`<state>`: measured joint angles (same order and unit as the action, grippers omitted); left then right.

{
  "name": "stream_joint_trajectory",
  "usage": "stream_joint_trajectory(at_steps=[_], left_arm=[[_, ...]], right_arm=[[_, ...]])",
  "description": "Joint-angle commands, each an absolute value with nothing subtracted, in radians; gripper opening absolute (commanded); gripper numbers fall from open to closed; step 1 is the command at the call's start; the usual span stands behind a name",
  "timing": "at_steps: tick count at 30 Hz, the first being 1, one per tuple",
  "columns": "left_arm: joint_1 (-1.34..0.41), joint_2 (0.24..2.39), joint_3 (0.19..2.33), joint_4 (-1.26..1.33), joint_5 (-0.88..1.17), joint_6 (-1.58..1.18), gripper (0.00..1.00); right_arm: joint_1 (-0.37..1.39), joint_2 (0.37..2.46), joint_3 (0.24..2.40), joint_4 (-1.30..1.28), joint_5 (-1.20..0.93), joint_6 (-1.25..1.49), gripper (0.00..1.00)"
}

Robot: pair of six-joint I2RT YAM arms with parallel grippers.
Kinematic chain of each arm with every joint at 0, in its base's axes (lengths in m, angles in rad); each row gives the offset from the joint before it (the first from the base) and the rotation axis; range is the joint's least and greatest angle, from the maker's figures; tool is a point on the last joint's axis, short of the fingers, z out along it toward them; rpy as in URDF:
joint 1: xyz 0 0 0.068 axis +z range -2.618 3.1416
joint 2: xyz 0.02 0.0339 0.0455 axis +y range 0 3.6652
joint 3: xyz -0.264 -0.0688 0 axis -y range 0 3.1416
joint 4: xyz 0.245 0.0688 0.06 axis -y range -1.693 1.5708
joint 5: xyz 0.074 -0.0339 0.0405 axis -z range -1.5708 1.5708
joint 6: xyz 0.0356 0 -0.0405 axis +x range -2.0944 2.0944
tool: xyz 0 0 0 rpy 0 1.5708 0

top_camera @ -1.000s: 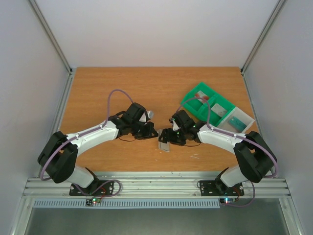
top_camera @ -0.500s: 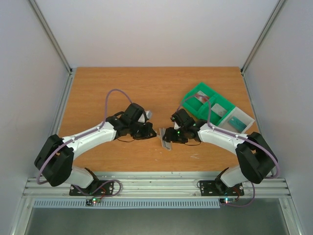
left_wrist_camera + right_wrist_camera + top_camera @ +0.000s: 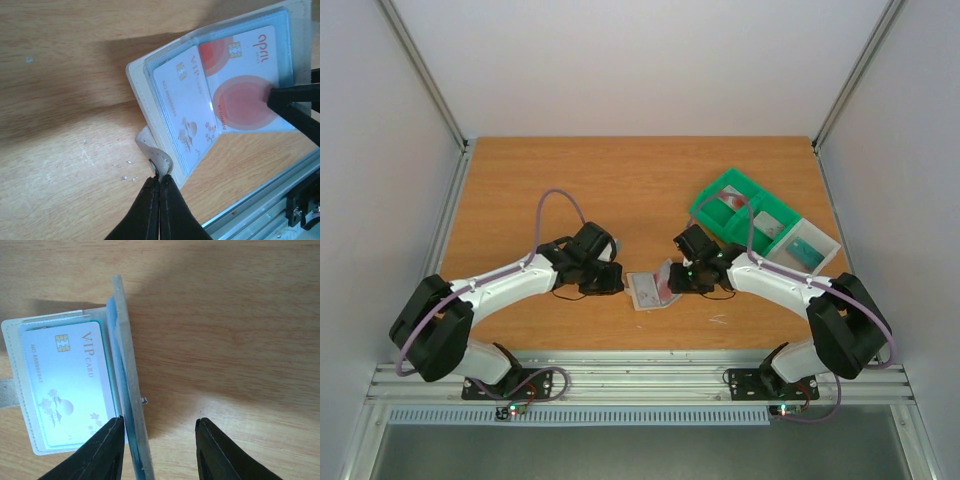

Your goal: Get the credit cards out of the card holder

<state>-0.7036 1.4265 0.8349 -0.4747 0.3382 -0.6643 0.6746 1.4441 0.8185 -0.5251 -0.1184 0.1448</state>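
Pinching the small tab on the card holder, the left pincer is fully closed, tips meeting on the tab w/ no gap. Holder lies opened like a book on the wooden surface, near the front-middle, btwn the two arms. One half lies flat and the other is tilted up.

Two credit cards show under clear sleeves. A pale VIP card w/ chip sits in the flat half. A card w/ pinkish-red circles sits in the raised half.

The right pincer is about half open, straddling the raised flap edge-on. The flap sits close against one finger; the other finger is well apart from it, so no clamp visible.

A green tray sits at the right-rear, away from the holder. Its contents are too small to make out.
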Motion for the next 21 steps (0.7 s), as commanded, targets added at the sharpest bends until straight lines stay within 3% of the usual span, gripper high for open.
stream_joint_trajectory(at_steps=[1,9,21], left_arm=[[-0.706,1.437,0.822,-0.489,0.291,-0.63,0.01],[-0.706,1.418,0.778,-0.487,0.267,-0.624,0.0],[-0.705,1.426,0.77,-0.521,0.225,-0.621,0.02]], right_arm=[[0.681,1.416,0.832,-0.553,-0.074,0.124,0.41],[0.681,1.378,0.776,-0.547,-0.076,0.121,0.25],[0.681,1.35,0.726,-0.537,-0.114,0.149,0.19]])
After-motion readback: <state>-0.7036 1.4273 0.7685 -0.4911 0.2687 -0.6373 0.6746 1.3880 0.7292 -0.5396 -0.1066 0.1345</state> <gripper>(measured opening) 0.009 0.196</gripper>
